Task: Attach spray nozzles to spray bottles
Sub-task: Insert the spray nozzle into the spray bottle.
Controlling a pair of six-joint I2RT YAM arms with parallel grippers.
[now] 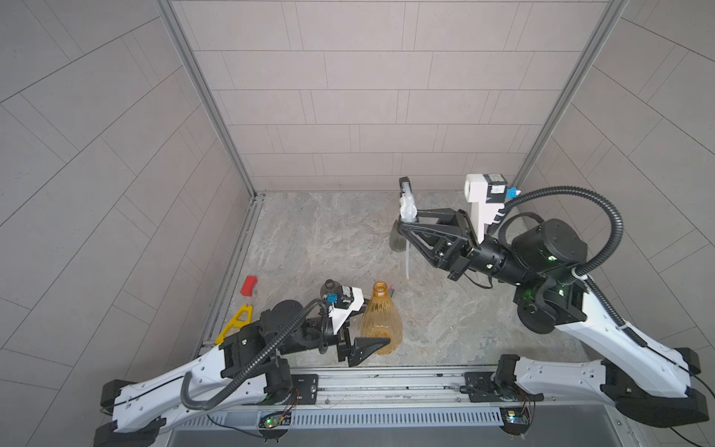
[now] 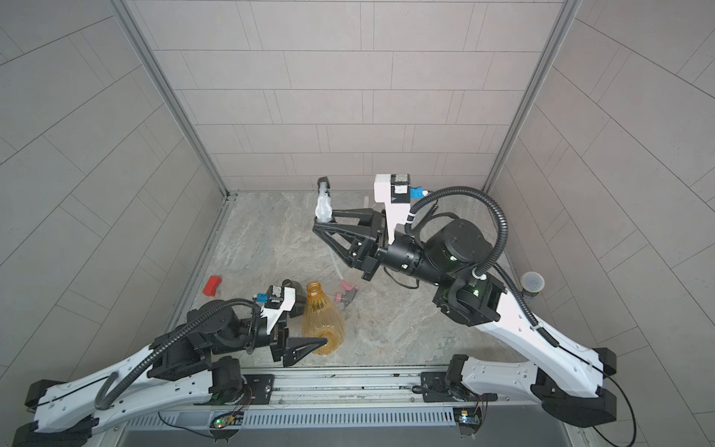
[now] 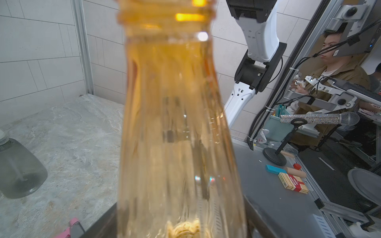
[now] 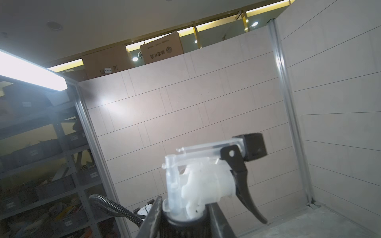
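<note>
Nearest, a metal rail [image 1: 387, 381] carries both arm bases along the front of the desk [image 1: 329, 240], a grey, marbled, stone-look slab. Just past it the left hand [image 1: 381, 338] is closed low on the amber bottle [image 1: 381, 317], which it holds with its open neck up. In the left wrist view the dark fingers [image 3: 250, 214] hug both flanks of the bottle. Just beyond that hand a pink nozzle [image 2: 347, 294] lies flat on the desk. Behind its wrist stands an open grey bottle [image 1: 330, 287], with a red block [image 1: 248, 285] further out toward the side wall. Well beyond, the right hand [image 1: 407, 221] hangs above the desk, pinching the black-and-white nozzle [image 1: 407, 203] by its collar. The nozzle's black tip points toward the back wall and its dip tube [image 1: 407, 263] dangles under the fingers. Just below that hand stands a second grey bottle [image 1: 397, 242]. Pale tiled panels [image 1: 367, 96], joined by aluminium posts [image 1: 209, 104], wall in the desk on three sides.
</note>
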